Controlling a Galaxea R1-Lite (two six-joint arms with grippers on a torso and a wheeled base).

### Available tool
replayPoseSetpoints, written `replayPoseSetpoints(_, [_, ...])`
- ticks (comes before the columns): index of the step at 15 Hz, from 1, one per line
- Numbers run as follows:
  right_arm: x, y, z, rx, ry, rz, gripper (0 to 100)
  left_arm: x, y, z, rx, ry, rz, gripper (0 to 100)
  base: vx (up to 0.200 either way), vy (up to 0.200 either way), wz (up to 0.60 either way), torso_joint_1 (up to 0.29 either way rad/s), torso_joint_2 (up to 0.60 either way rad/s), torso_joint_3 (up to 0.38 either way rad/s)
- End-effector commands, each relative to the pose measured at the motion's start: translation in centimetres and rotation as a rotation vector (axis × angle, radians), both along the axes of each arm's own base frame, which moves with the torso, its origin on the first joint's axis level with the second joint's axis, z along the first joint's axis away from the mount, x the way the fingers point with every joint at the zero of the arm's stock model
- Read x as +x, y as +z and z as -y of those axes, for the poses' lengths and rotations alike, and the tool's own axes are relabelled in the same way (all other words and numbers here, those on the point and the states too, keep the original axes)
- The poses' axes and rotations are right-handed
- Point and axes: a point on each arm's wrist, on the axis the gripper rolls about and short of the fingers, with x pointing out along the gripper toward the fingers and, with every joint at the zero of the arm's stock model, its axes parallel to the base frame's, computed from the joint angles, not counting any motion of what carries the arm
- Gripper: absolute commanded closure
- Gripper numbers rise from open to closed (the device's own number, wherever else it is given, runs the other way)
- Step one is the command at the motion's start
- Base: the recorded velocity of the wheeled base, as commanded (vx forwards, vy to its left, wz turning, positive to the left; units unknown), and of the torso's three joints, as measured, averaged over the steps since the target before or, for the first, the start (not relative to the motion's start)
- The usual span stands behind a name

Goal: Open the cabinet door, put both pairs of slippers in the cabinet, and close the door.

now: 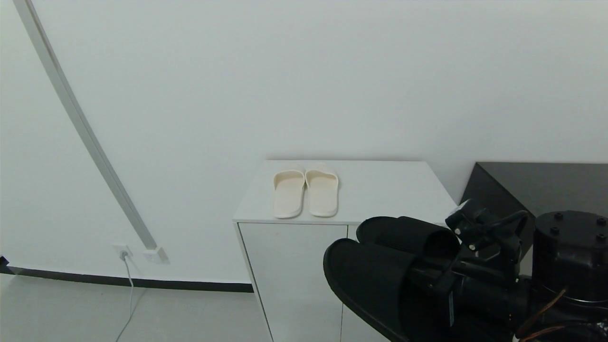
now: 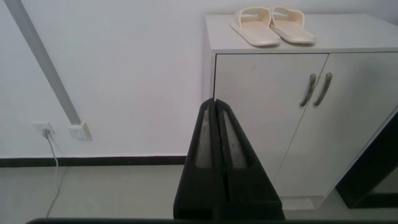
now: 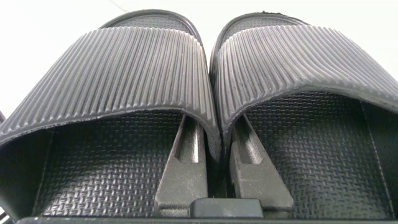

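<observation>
Wall (image 1: 304, 71), socket (image 1: 122, 250) — closed doors (image 2: 267, 118), black slippers (image 1: 380, 280)

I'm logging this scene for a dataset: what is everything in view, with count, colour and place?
cream slippers: one pair, cream, side by side on top of the cabinet
black slippers: one pair, black, held in the air before the cabinet
cabinet: one, white, against the wall, both doors shut
door handles: two, grey, upright, where the doors meet
wall socket: one, white, low on the wall left of the cabinet
trunking: one, grey, slanting down the wall toward the socket
dark surface: one, black, right of the cabinet
left gripper: one, black, shut, empty, facing the cabinet
right gripper: one, black, shut on the black slippers' inner sides
</observation>
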Motion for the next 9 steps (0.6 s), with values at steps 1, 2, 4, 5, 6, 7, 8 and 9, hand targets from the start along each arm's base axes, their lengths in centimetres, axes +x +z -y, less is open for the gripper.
replayPoseSetpoints(1, [0.02,-0.14,-0.06,-0.004,0.001,-0.003,100,0.01,0.00,0.00,0.000,0.000,-0.001,100,0.000,0.000,0.00,0.000,0.00,0.000])
replayPoseSetpoints(2, [0.02,-0.14,-0.06,-0.004,0.001,-0.003,100,0.01,0.00,0.00,0.000,0.000,-0.001,100,0.000,0.000,0.00,0.000,0.00,0.000])
replayPoseSetpoints(4, [0.00,-0.18,-0.05,-0.004,0.004,-0.006,100,0.01,0.00,0.00,0.000,0.000,-0.001,100,0.000,0.000,0.00,0.000,0.00,0.000])
replayPoseSetpoints(5, [0.02,-0.22,-0.07,-0.005,0.004,-0.007,100,0.01,0.00,0.00,0.000,0.000,-0.001,100,0.000,0.000,0.00,0.000,0.00,0.000])
replayPoseSetpoints(6, [-0.03,-0.33,-0.02,-0.008,0.004,-0.010,100,0.01,0.00,0.00,0.000,0.000,-0.001,100,0.000,0.000,0.00,0.000,0.00,0.000])
replayPoseSetpoints(7, [-0.05,-0.37,-0.01,-0.010,0.004,-0.010,100,0.01,0.00,0.00,0.000,0.000,-0.001,100,0.000,0.000,0.00,0.000,0.00,0.000])
replayPoseSetpoints(8, [-0.05,-0.37,-0.01,-0.010,0.004,-0.010,100,0.01,0.00,0.00,0.000,0.000,-0.001,100,0.000,0.000,0.00,-0.056,0.08,0.066])
replayPoseSetpoints(9, [-0.05,-0.37,-0.01,-0.009,0.004,-0.011,100,0.01,0.00,0.00,0.000,0.000,-0.001,100,0.000,0.000,0.00,-0.124,0.30,0.159])
